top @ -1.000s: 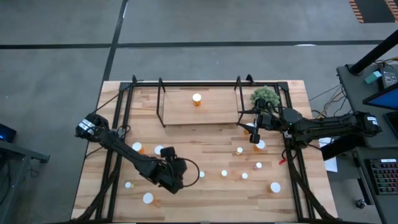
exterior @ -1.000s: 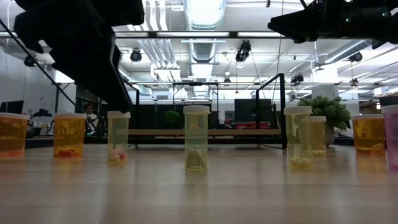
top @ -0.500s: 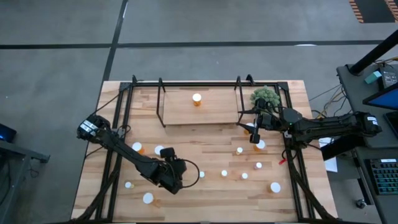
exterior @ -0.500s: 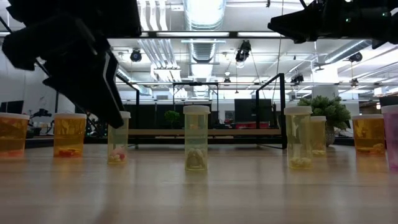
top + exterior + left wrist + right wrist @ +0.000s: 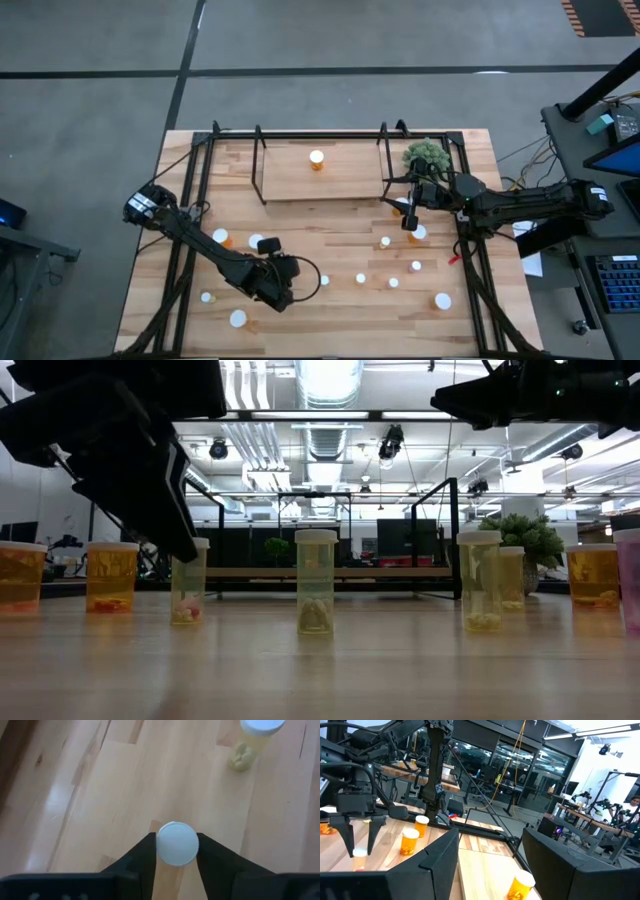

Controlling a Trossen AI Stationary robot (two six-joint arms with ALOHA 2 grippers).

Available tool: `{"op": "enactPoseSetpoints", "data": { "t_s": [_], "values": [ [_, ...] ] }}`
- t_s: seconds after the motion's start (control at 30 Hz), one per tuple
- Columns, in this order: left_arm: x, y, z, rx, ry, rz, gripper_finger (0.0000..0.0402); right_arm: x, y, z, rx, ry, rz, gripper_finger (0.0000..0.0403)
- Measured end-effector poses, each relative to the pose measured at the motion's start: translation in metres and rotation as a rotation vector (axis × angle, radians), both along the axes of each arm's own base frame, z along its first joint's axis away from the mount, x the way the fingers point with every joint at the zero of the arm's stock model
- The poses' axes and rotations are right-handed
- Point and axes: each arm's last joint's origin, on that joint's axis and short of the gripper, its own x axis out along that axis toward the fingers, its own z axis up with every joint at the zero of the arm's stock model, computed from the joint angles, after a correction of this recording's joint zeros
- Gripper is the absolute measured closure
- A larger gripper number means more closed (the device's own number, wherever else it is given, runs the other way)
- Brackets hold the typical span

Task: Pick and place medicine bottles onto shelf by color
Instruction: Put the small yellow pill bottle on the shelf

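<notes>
Capped bottle (image 5: 177, 843) body hidden below cap

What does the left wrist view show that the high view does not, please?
Only the left wrist view shows the left gripper from close by, a finger on each side of a bottle's white cap, and pale tablets in a yellowish bottle lying nearby.

Only the high view shows the shelf holding one orange bottle, the plant, and the right gripper.

Both show the wooden tabletop with white-capped bottles.

Bright, even overhead light; ceiling lamps (image 5: 327, 380) glare at the low view's top, its foreground tabletop (image 5: 320, 670) blurred.
</notes>
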Motion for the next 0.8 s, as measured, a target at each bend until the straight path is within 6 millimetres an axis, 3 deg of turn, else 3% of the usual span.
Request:
{"op": "enactPoseSetpoints", "data": {
  "t_s": [0.13, 0.27, 0.4, 0.6, 0.7, 0.8],
  "values": [
    [0.005, 0.002, 0.009, -0.019, -0.022, 0.01, 0.0303, 0.0, 0.0, 0.0, 0.0, 0.001, 0.0, 0.0193],
    [0.013, 0.02, 0.025, -0.043, -0.066, 0.071, 0.0305, 0.0, 0.0, 0.0, 0.0, 0.0, 0.0, 0.0193],
    [0.02, 0.056, 0.05, -0.055, -0.105, 0.18, 0.0306, 0.0, 0.0, 0.0, 0.001, 0.0, 0.0, 0.0193],
    [0.018, 0.131, 0.082, -0.074, -0.176, 0.437, 0.0307, 0.0, 0.0, 0.0, 0.001, 0.001, 0.0, 0.0193],
    [0.015, 0.16, 0.086, -0.096, -0.193, 0.541, 0.0307, 0.0, 0.0, 0.0, 0.0, 0.001, 0.0, 0.0193],
    [0.015, 0.176, 0.084, -0.113, -0.178, 0.584, 0.0307, 0.0, 0.0, 0.0, -0.003, 0.002, 0.0, 0.0193]
  ]
}}
